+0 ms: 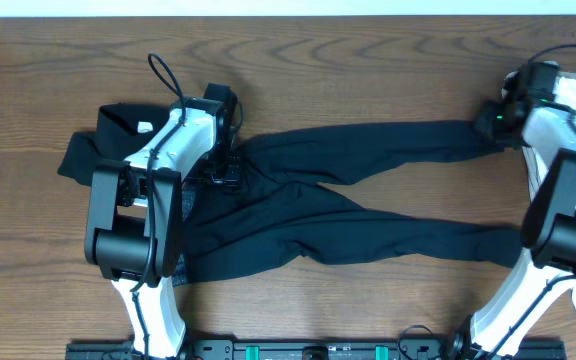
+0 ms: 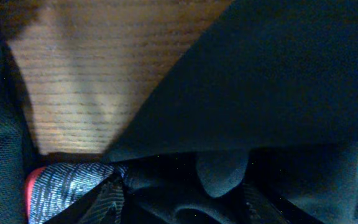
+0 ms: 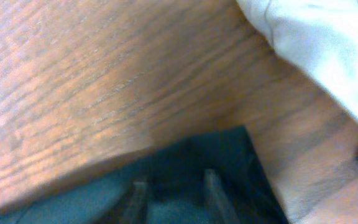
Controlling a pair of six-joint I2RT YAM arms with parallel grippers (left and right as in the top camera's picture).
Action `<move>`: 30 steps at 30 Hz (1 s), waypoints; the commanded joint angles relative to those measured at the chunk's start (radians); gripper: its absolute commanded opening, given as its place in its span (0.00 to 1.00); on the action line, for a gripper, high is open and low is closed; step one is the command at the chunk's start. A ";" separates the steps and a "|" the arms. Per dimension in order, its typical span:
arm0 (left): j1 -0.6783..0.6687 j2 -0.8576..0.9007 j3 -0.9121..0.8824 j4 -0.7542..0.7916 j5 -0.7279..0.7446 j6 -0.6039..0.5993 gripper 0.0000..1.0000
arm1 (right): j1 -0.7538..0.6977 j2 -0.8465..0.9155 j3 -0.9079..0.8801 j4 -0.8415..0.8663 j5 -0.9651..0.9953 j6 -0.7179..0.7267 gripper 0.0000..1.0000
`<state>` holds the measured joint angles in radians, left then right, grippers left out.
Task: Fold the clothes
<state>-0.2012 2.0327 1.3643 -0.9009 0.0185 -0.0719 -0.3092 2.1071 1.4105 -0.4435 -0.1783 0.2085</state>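
Trousers [image 1: 368,215]: dark cloth sits right up against the left wrist lens and fills most of that view. Overhead, they lie spread along the table, waist end left, both legs running right.
Table [image 1: 368,60]: brown wood grain, bare above the legs.
Left arm [image 1: 158,170]: over the waist end, with the left gripper [image 1: 220,165] down among the bunched cloth.
Right arm [image 1: 568,190]: far right, with the right gripper [image 3: 174,196] at the cuff [image 3: 229,155] of the upper leg.
White garment [image 3: 328,43]: pale cloth in the top right of the right wrist view, apart from the cuff. Overhead it shows only as slivers behind the right arm.
Waistband [image 2: 61,186]: orange-red edge and grey knit at bottom left, the edge seen by the left wrist only.
White patch [image 1: 146,127]: a small mark on the dark cloth by the left arm, too small to read.
Left fingers: lost in dark folds, part open, but I cannot tell any hold.
Right fingers [image 3: 213,190]: a moderate gap, both tips down on the cuff with cloth showing between them. Only the right wrist view shows the gap.
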 commanded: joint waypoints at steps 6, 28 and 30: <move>0.002 -0.005 -0.017 0.028 -0.030 -0.004 0.61 | -0.093 -0.115 0.033 -0.153 -0.403 -0.045 0.51; 0.002 -0.005 -0.017 0.029 -0.030 -0.005 0.61 | -0.002 -0.111 -0.102 -0.142 -0.132 0.222 0.50; 0.002 -0.005 -0.017 0.027 -0.030 -0.005 0.61 | -0.002 -0.103 -0.103 -0.119 -0.131 0.243 0.50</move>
<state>-0.2012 2.0327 1.3643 -0.8715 0.0071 -0.0746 -0.3164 1.9942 1.3155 -0.5812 -0.3294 0.3840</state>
